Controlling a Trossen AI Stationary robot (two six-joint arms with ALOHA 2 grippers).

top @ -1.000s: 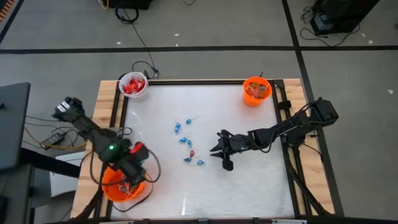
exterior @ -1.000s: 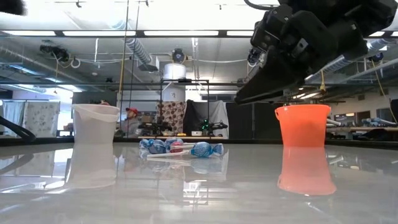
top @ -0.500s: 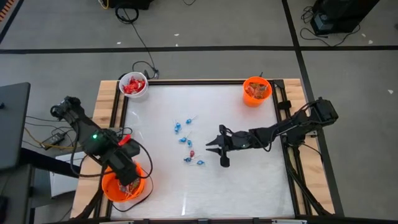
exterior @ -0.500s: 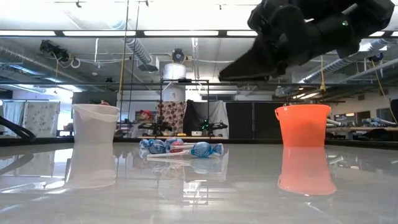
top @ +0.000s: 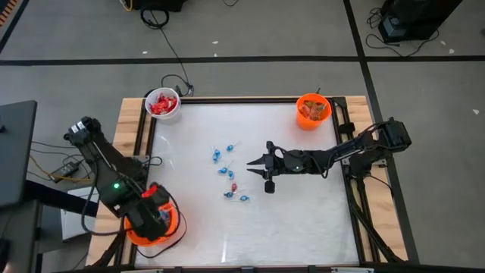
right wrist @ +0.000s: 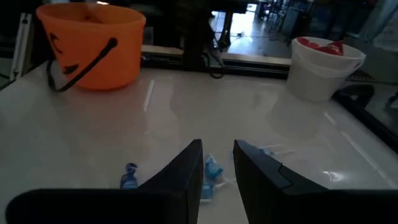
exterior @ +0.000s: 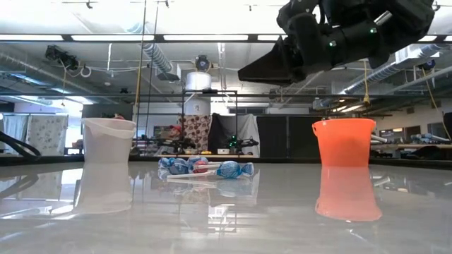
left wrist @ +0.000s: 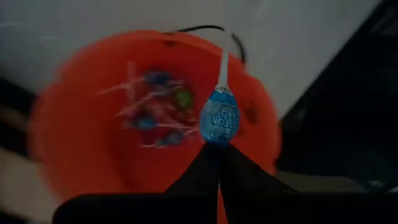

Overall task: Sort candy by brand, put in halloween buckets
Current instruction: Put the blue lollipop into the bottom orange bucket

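A blue-wrapped lollipop (left wrist: pixel 219 120) is pinched by its wrapper in the left gripper (left wrist: pixel 219 149), hanging right over the big orange bucket (top: pixel 151 224) at the table's 7 o'clock corner; that bucket has a few stick candies inside. The rest of the blue candy (top: pixel 227 173) sits loose near the table's middle. The right gripper (top: pixel 256 165) hovers just at 3 o'clock of that pile, fingers spread apart, nothing in them. White bucket (top: pixel 162 104) with red packets sits at 11 o'clock, small orange bucket (top: pixel 312 111) at 1 o'clock.
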